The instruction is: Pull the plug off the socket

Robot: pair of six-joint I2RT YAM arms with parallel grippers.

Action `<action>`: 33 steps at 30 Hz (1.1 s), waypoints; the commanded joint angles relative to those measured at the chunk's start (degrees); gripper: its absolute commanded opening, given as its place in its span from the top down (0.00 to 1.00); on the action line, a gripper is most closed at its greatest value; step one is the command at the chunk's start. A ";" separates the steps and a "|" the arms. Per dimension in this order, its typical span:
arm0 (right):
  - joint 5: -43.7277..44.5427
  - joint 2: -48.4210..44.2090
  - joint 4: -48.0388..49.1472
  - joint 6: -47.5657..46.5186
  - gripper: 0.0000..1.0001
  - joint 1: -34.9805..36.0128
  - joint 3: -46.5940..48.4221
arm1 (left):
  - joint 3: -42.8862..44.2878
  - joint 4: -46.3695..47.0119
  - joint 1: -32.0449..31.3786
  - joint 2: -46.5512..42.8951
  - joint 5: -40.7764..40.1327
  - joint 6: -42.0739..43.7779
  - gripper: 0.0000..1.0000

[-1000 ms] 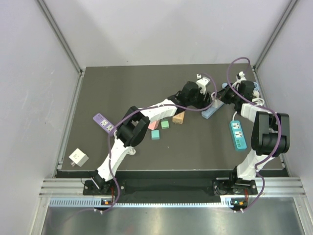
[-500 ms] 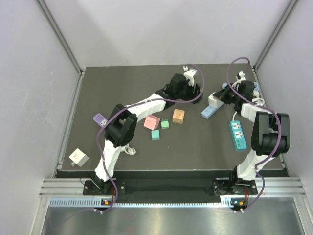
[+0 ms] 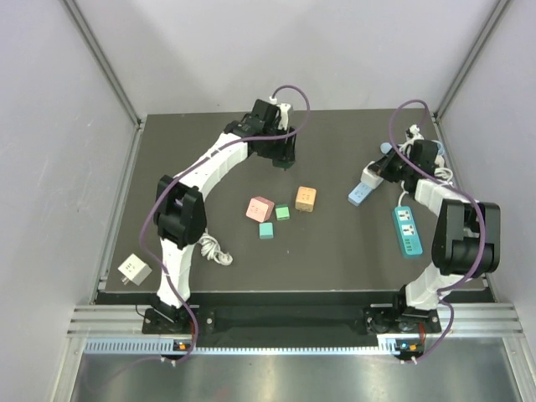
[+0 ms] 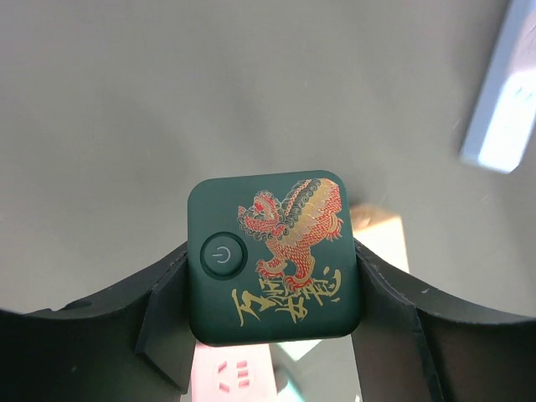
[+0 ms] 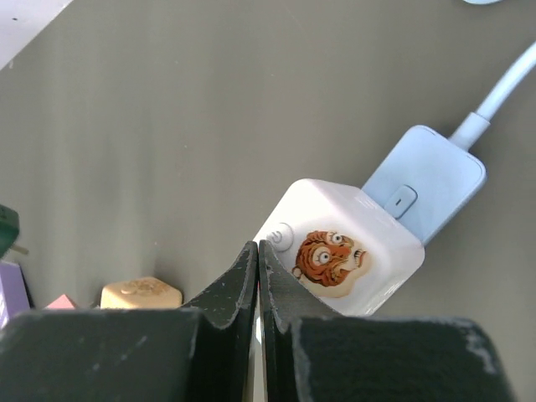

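Dark green plug (image 4: pixel 275 255) clamped in the left tool (image 3: pixel 283 152), well apart from the pale blue socket strip (image 5: pixel 427 180).
Over the far middle of the desk (image 3: pixel 335 251), the left tool's fingers grip the plug by its sides, its red-and-gold dragon print facing the wrist camera. To the right, a white plug (image 5: pixel 335 251) with a tiger face sits on the socket strip. The right tool (image 5: pixel 258 268) is pressed together, its tips at that plug's edge.

Pink block (image 4: pixel 230 373) mostly hidden behind green plug (image 4: pixel 275 255); blue strip (image 4: pixel 507 109) cut off.
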 commanded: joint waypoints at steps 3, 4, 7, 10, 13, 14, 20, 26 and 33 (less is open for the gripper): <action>3.79 -1.53 -12.62 -2.66 1.00 1.10 -2.30 | -0.21 -8.59 -1.42 -0.01 -3.97 2.41 0.87; 3.61 -2.49 -12.89 -2.66 1.00 1.27 -1.77 | -0.21 -8.86 -1.51 0.08 -4.93 2.41 0.86; 3.26 -5.29 -14.38 -2.83 0.99 1.54 -1.07 | -0.04 -10.26 -1.51 1.91 -6.78 2.85 0.84; 3.44 -8.81 -15.26 -3.36 0.99 1.54 -1.24 | 0.32 -11.23 -1.51 3.50 -7.32 3.02 0.84; 3.44 -12.15 -16.40 -3.80 0.98 1.54 -1.94 | 2.24 -12.72 -1.42 6.05 -8.54 3.46 0.83; 3.35 -12.95 -16.67 -3.71 0.98 1.63 -2.29 | 2.77 -13.07 -1.42 7.27 -9.42 3.55 0.81; 2.91 -16.82 -17.37 -4.06 0.98 1.54 -4.49 | 6.12 -15.89 -1.33 9.66 -12.85 2.15 0.48; 2.21 -17.26 -17.55 -4.15 0.97 0.57 -5.46 | 3.57 -11.50 -1.42 4.31 -12.77 1.35 0.03; -0.60 -16.47 -17.46 -3.80 0.94 -5.47 -5.72 | 1.55 -7.29 -1.51 -1.76 -12.16 1.44 0.02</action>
